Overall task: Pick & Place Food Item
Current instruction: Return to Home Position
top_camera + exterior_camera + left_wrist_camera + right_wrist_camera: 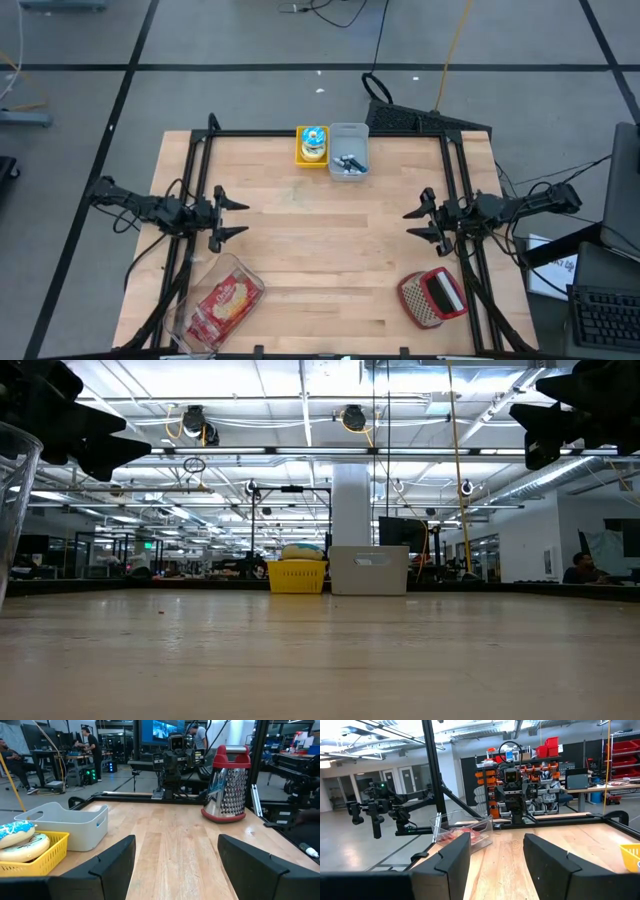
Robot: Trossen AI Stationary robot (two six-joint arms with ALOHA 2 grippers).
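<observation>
Two frosted donuts (314, 141), the top one blue-iced (15, 831), lie in a yellow basket (45, 851) at the table's far edge. Beside the basket stands a grey bin (349, 150). A clear plastic container (222, 303) holding red packaged food rests near the front left corner. My left gripper (232, 217) hovers open at the table's left, pointing level across the table. At the table's right, my right gripper (415, 222) also hovers open and faces it. Neither has anything between its fingers.
A red-topped metal grater (432, 297) lies at the front right; in the left wrist view this grater (227, 785) shows past the fingers. Black frame rails (330, 134) run along the far edge and both sides. Bare wood (325, 240) lies between the grippers.
</observation>
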